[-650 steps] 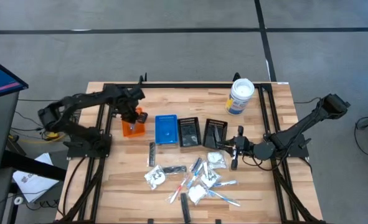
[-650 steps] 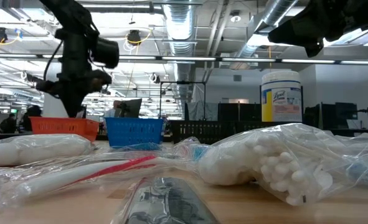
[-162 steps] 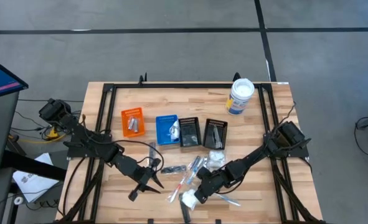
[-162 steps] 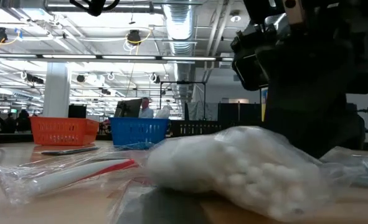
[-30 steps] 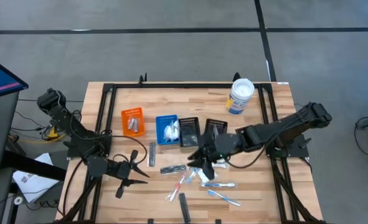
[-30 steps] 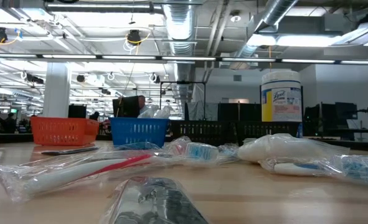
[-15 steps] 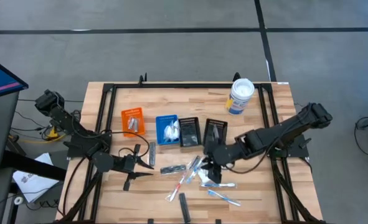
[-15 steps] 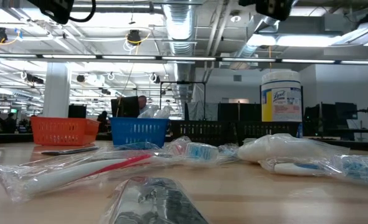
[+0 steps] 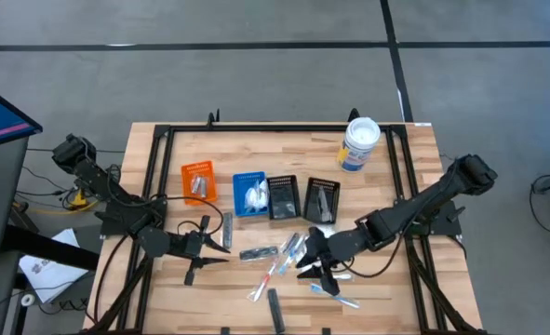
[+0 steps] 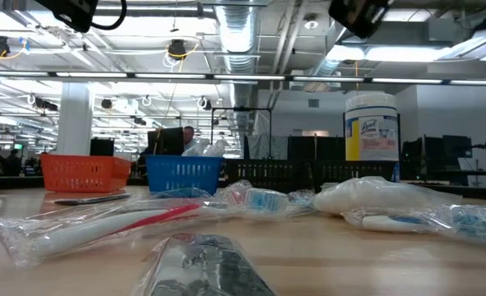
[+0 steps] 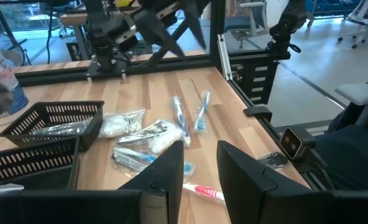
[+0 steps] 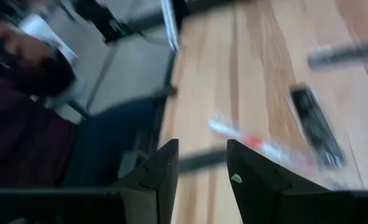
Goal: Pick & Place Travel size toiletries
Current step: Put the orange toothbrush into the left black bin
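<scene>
1. Progress: the task looks partly done. In the high view, the orange bin (image 9: 197, 180) holds a silvery sachet, the blue bin (image 9: 249, 194) holds white packets, and the right black bin (image 9: 321, 199) holds a light item. The left black bin (image 9: 283, 196) shows nothing I can make out.

2. Remaining: a cluster of travel size toiletries (image 9: 293, 256) lies loose on the wooden table (image 9: 284, 149), lower centre of the high view. Sorting is, in my judgement, well short of finished.

3. Appearance of loose items: slim clear-wrapped sticks with red (image 10: 103, 226) or blue (image 9: 335, 296) ends, a crinkly white packet (image 10: 366, 197), a dark flat piece (image 9: 275, 308) and a silvery sachet (image 9: 226, 231).

4. Right gripper (image 9: 314, 265): over the cluster at lower centre; fingers parted, nothing visibly between them in its wrist view.

5. Left gripper (image 9: 203, 244): lower left of centre, beside the silvery sachet; fingers narrowly apart, empty.

6. A white tub (image 9: 359, 144) stands at upper right, untouched.
</scene>
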